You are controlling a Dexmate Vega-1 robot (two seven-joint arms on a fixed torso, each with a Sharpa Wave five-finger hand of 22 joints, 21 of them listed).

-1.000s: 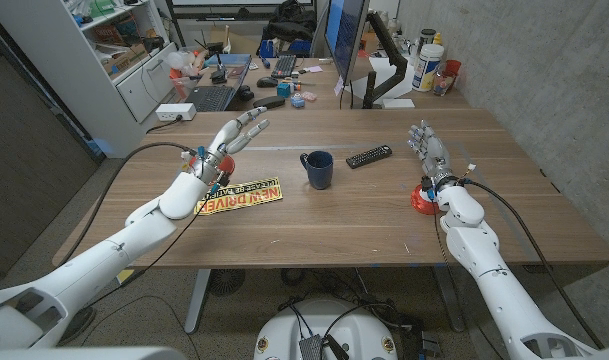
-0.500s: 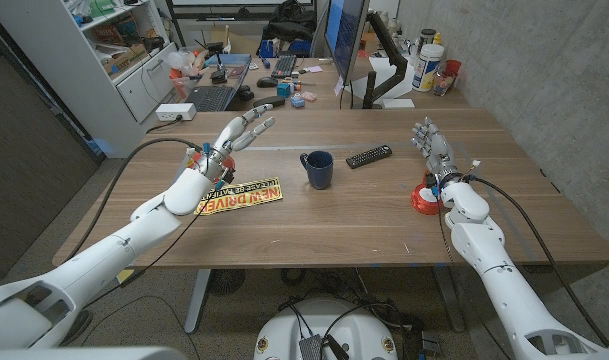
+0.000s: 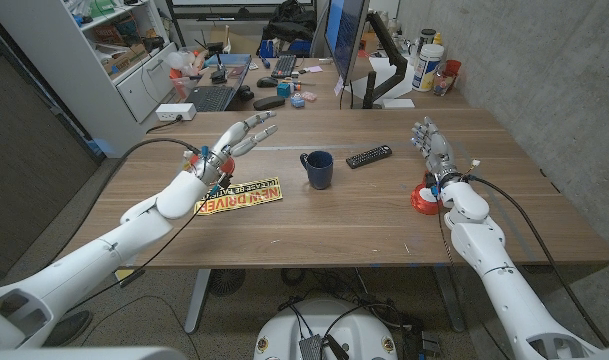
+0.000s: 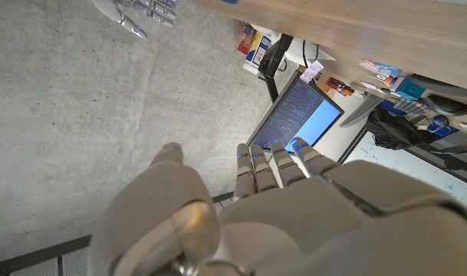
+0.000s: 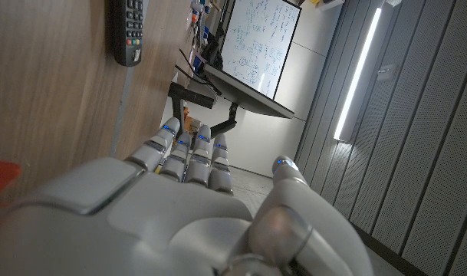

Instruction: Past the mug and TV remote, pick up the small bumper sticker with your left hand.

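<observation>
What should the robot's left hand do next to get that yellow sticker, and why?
Probably lower and curl back: the left hand is raised above the table with fingers spread, reaching beyond the bumper sticker, which lies flat and untouched beneath its wrist, left of the mug.

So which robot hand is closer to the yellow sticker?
The left hand. It hangs in the air just above and behind the yellow sticker, its wrist over the sticker's end. The right hand is far across the table, beyond the mug.
</observation>
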